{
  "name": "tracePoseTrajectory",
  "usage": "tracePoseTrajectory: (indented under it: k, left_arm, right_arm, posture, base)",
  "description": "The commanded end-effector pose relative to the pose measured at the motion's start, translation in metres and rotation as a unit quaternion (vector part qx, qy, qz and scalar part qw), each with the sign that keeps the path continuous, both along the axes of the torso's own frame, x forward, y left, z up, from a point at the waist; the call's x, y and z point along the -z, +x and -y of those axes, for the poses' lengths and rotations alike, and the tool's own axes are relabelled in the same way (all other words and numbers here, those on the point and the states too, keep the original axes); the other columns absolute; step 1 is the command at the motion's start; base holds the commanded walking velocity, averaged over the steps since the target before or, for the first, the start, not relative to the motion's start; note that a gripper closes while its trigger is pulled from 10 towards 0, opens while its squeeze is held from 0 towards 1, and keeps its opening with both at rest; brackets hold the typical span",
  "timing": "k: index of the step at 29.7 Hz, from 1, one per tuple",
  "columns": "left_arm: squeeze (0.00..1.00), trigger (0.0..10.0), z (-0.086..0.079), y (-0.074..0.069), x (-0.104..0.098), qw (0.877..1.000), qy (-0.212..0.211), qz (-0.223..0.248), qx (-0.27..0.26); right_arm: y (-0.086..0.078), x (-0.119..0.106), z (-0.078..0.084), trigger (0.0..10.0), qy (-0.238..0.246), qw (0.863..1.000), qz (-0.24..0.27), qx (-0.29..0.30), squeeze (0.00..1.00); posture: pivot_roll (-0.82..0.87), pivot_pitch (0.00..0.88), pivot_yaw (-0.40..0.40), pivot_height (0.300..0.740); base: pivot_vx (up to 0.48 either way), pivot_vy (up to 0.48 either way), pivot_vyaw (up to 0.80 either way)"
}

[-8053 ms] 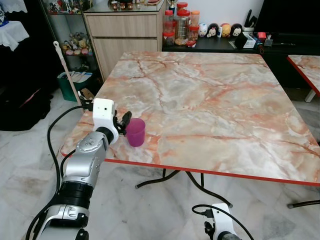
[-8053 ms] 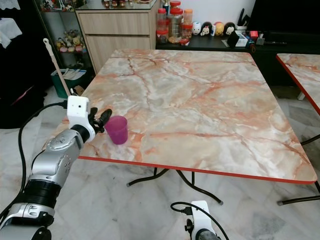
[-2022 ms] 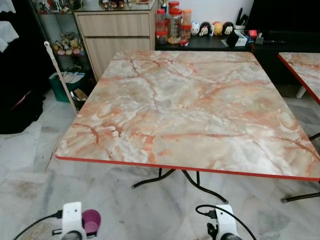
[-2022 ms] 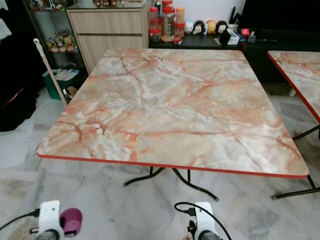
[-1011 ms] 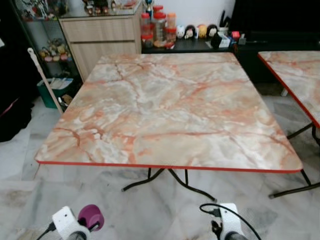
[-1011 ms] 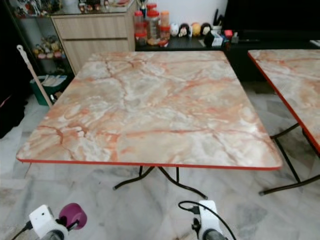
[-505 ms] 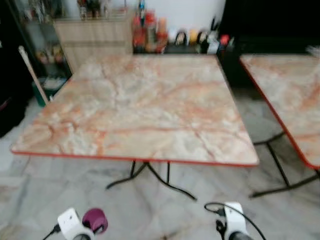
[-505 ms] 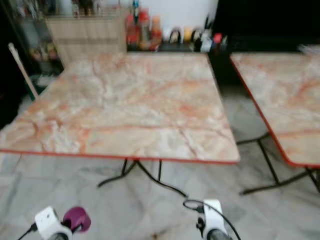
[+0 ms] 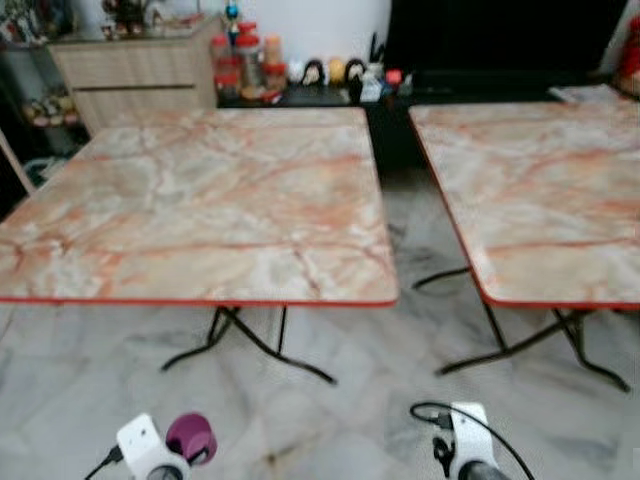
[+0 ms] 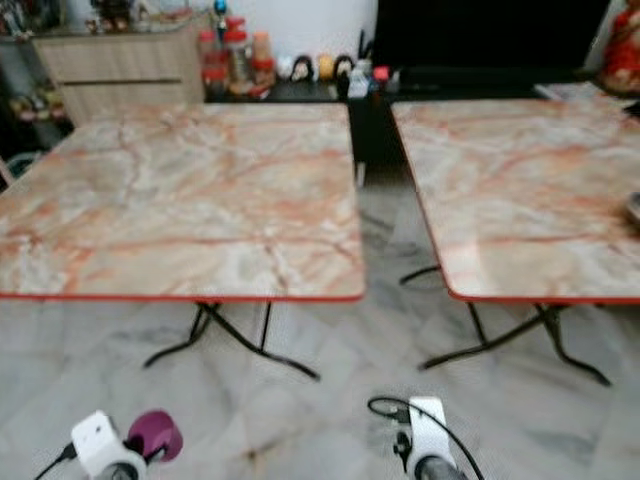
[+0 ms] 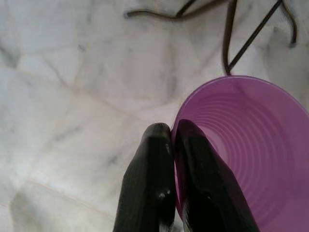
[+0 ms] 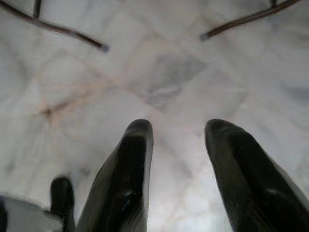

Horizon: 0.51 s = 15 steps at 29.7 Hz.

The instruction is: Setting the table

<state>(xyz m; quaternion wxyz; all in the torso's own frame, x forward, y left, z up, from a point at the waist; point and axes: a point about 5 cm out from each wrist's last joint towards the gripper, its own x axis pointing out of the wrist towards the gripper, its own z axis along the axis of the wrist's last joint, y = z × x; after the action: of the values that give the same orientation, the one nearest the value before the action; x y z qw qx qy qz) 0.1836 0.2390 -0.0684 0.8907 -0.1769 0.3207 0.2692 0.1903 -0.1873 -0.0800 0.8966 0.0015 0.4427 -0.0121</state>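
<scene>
Cup picked up off the left table by the look of it: left gripper (image 11: 166, 145) pinches the purple cup's (image 11: 251, 150) rim low over the floor, right gripper (image 12: 176, 140) spread, both marble tables (image 9: 200, 200) unset.

Purple cup (image 11: 251, 145), ribbed inside, pinched by black fingers (image 11: 149, 188) of left claw (image 11: 166, 133). Right claw (image 12: 176, 128) black too, white wrist housings. Both tables: left table (image 9: 200, 200) and right table (image 9: 540, 180) orange-cream marble pattern, red edging, black legs. Floor (image 12: 164, 72) grey-white marble. Wooden cabinet (image 9: 130, 65) beige.
</scene>
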Motion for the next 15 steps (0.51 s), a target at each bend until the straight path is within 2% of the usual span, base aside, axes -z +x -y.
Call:
tracePoseTrajectory:
  k: [1, 12, 15]
  left_arm:
    - [0.0, 10.0, 0.0033, 0.0049, -0.0013, 1.0, 0.001, 0.0, 0.011]
    - [0.0, 10.0, 0.0082, 0.0076, -0.0013, 1.0, 0.001, -0.001, 0.023]
    - [0.0, 10.0, 0.0115, 0.0046, 0.0018, 0.999, 0.003, -0.019, 0.04]
  right_arm:
    - [0.0033, -0.002, 0.0022, 10.0, 0.0, 1.0, 0.005, 0.003, 0.0]
    - [0.0039, -0.0021, 0.0009, 10.0, -0.002, 1.0, 0.005, 0.001, 0.0]
    - [0.0024, -0.0014, 0.0018, 10.0, -0.002, 1.0, 0.003, 0.002, 0.0]
  posture:
    - [-0.01, 0.0, 0.007, 0.732]
    - [-0.01, 0.0, 0.003, 0.732]
    - [-0.01, 0.0, 0.002, 0.732]
  base:
    - [0.0, -0.472, 0.0]
    - [0.0, -0.472, 0.0]
    - [0.0, -0.277, 0.0]
